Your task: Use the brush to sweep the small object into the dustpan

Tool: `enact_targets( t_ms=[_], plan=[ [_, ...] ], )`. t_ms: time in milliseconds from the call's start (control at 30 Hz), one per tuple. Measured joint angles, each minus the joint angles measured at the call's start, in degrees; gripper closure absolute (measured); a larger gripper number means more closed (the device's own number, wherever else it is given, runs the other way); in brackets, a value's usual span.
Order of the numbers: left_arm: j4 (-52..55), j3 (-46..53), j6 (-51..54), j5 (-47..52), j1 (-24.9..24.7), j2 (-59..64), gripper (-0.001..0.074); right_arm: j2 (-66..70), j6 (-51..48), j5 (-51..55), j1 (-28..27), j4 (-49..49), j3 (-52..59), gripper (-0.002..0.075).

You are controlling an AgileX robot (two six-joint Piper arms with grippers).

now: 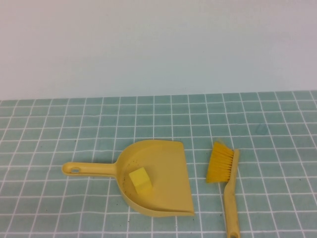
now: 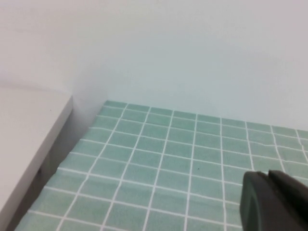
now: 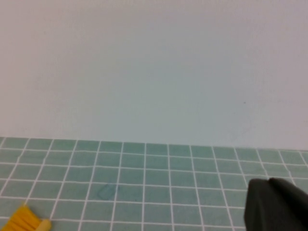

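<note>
Our left tool point(image 2: 274, 202) and right tool point(image 3: 276, 204) are fully shut; both touch nothing, raised over the counter point(image 1: 277, 124).

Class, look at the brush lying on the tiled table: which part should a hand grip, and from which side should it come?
Grip the brush by its long bare handle, coming down from above: it lies flat, bristles at the far end, clear of the dustpan. Each hand, left and right, shows only in its own wrist view, raised over the tiles.

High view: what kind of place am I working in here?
Likely a staged tabletop test bench: green grid-patterned cloth against a plain white wall, holding only a yellow dustpan, cube and brush.
</note>
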Motion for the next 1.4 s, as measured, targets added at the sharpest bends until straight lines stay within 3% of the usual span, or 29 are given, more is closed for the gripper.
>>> enact_targets(
  t_ms=[267,467,633,667,867,1133,1400],
  plan=[
    [1.11,0.0,0.51,2.52,-0.13,-1.6,0.0735,-12.37,-0.8,-4.44,-1.37,-0.24,11.99,0.0727],
    [1.13,0.24,0.51,12.68,-0.85,-9.28,0.0735,-21.01,-0.8,-4.9,-1.37,-0.44,19.89,0.0727],
    [1.13,6.4,0.21,9.63,-0.85,-14.97,0.0735,-27.02,-0.8,-5.27,-1.37,-0.2,25.01,0.0727],
    [1.13,7.73,0.21,7.64,-0.85,-14.86,0.0735,-27.83,-0.8,-5.5,-1.37,0.02,25.81,0.0727],
    [1.75,7.36,0.21,16.89,-2.07,-14.76,0.0735,-29.42,-0.8,-6.73,-1.37,0.22,29.73,0.0727],
    [1.74,7.25,0.1,17.84,-6.0,-14.76,0.0735,-29.42,-0.98,-8.06,-1.45,0.22,30.37,0.0727],
    [1.74,7.25,0.1,17.44,-5.87,-14.65,0.0735,-29.42,-16.56,-8.07,-1.45,13.82,31.86,0.0727]
  ],
)
